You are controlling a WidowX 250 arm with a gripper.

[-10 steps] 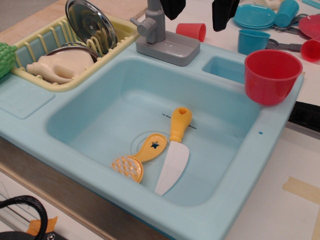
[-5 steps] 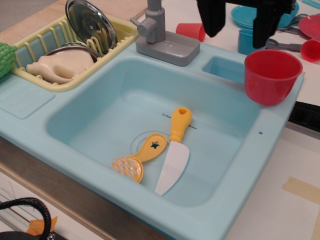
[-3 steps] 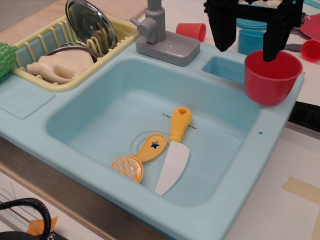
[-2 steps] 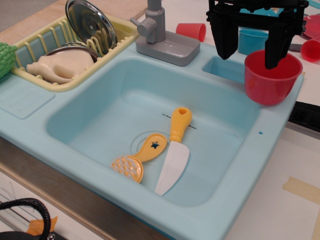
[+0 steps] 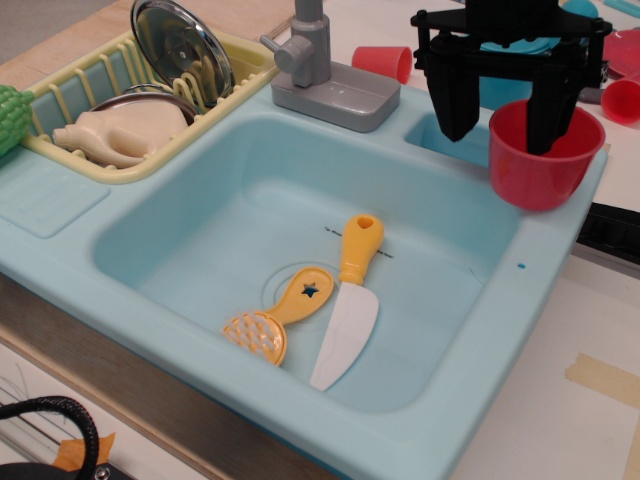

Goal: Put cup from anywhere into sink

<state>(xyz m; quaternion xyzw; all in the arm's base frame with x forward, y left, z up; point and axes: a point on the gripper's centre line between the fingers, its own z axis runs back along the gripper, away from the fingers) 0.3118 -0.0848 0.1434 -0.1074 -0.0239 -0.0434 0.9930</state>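
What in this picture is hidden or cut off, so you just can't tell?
- Whether the gripper touches the cup: one finger is inside, contact unclear.
- The arm above: cut by the top edge.
- The faucet top: cut off.
- The blue cup: mostly behind the gripper.

Showing as an all-black gripper (image 5: 502, 130): two thick, blocky fingers (image 5: 456, 100) tapering toward blunt tips, hanging from a flat horizontal crossbar with small end knobs.
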